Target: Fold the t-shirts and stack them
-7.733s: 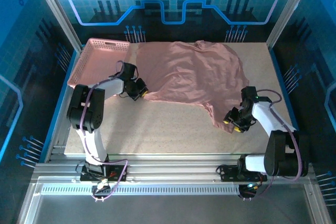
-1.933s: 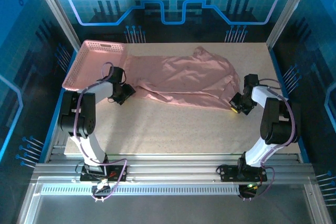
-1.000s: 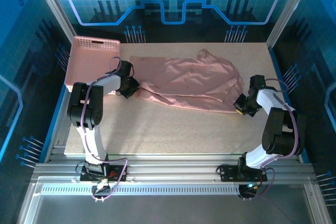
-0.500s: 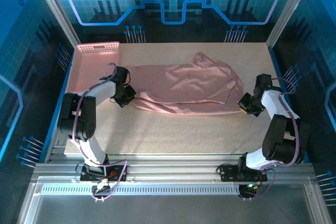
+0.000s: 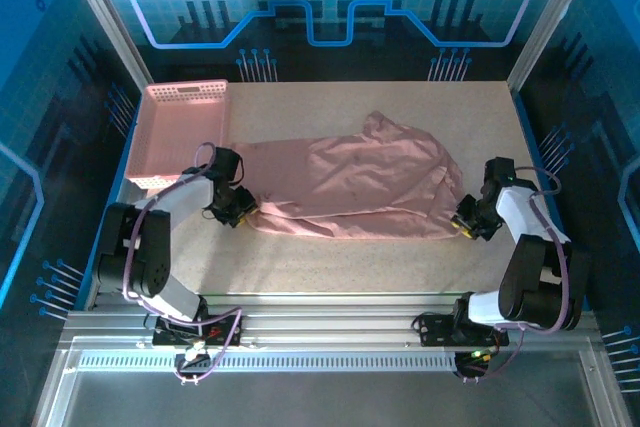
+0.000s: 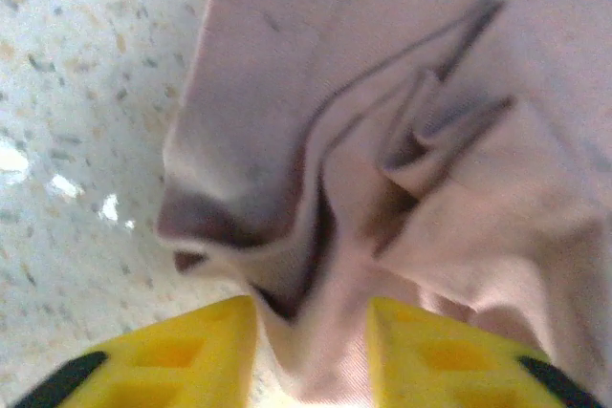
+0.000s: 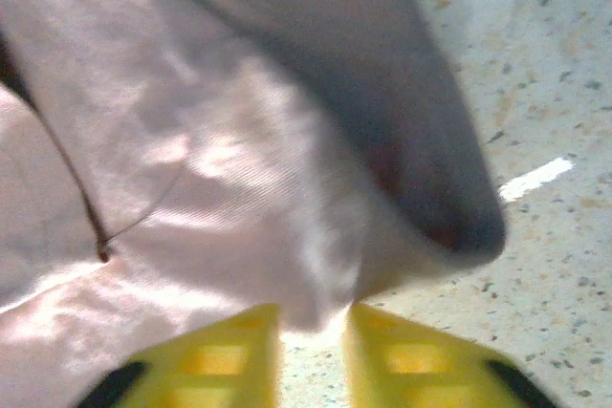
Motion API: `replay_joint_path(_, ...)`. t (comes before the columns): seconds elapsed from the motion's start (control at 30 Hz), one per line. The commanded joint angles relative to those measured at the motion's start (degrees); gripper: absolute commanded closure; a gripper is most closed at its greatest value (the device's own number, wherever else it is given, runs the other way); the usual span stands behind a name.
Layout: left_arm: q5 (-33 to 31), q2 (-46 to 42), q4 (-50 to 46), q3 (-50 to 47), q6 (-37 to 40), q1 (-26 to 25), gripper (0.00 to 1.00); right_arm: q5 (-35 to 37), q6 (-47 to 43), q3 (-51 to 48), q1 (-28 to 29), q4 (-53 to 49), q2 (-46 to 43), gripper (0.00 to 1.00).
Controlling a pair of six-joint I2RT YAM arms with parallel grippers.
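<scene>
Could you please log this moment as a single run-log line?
t-shirt: folded band across table | left gripper: open at cloth's left end | right gripper: open at right end

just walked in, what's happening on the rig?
Both arms are working one dusty-pink thin fabric t-shirt, which lies gathered into a long band across the speckled table. The left gripper is at its left end and the right gripper at its right end. Each has its jaws parted with cloth in the gap, so it looks more like a release than a firm grip. A pink plastic lattice basket stands far left.
</scene>
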Motion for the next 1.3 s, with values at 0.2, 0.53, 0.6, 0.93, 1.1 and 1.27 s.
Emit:
replay_joint_path(0.2, 3.55, -7.73, -7.50, 3.82, -2.18, -5.17, 0.56, -7.49, -3.48, 2.88, -0.34, -4.01, -5.69, 0.34)
replay_joint_path(0.53, 3.54, -3.20, 2.40, -0.20, -9.51, -4.37, 0.60, -15.54, -6.00, 1.38, 2.48, 0.02, -3.39, 0.27)
replay_joint_path(0.6, 3.00, -2.08, 3.70, -0.26, -10.67, -3.58, 0.64, -15.57, -6.31, 1.59, 2.75, 0.10, -3.08, 0.27)
replay_joint_path(0.93, 0.38, -0.87, 8.25, -1.87, -14.85, -1.00, 0.68, -16.18, -6.94, 1.31, 3.01, 0.07, -2.63, 0.27)
replay_joint_path(1.1, 0.53, -0.46, 9.52, -2.27, -15.88, -0.95, 0.68, -16.33, -7.02, 1.51, 3.06, 0.23, -2.15, 0.27)
replay_joint_path(1.27, -0.19, 0.94, 10.83, -3.18, -17.58, -0.95, 0.70, -16.62, -6.84, 1.94, 3.02, 0.50, -1.22, 0.27)
